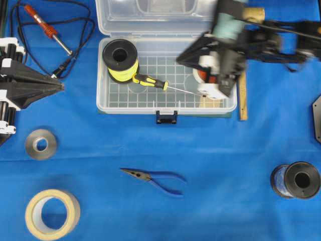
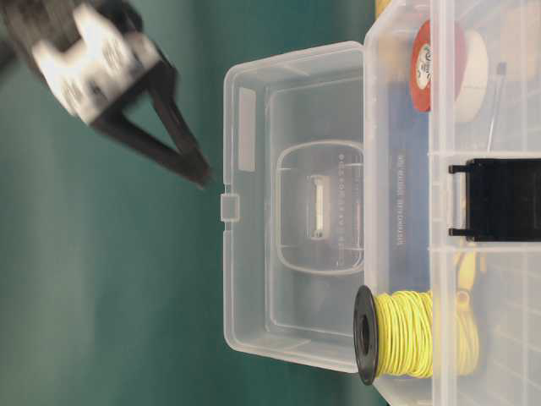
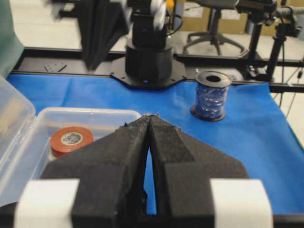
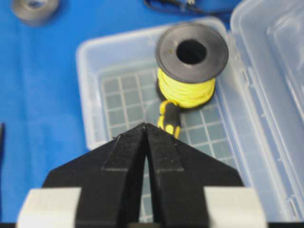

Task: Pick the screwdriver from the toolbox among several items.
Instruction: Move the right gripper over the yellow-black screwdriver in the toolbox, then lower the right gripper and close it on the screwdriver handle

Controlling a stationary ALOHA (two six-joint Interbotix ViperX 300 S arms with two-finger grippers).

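Note:
The screwdriver (image 1: 150, 82), with a yellow-and-black handle and a thin silver shaft, lies on the gridded floor of the open clear toolbox (image 1: 125, 108), its handle against a yellow wire spool (image 1: 120, 60). My right gripper (image 1: 179, 56) hangs blurred above the box's right half, shut and empty. In the right wrist view its tips (image 4: 146, 124) sit just short of the screwdriver handle (image 4: 170, 118), apart from it. My left gripper (image 1: 62, 86) rests shut at the table's left edge, away from the box, its shut tips (image 3: 149, 115) holding nothing.
A red tape roll (image 3: 71, 140) lies in the box's right end. A wooden mallet (image 1: 243, 98) lies beside it. On the blue cloth lie a soldering iron (image 1: 42, 22), blue pliers (image 1: 155, 178), grey tape (image 1: 41, 144), masking tape (image 1: 52, 213) and a blue spool (image 1: 296, 179).

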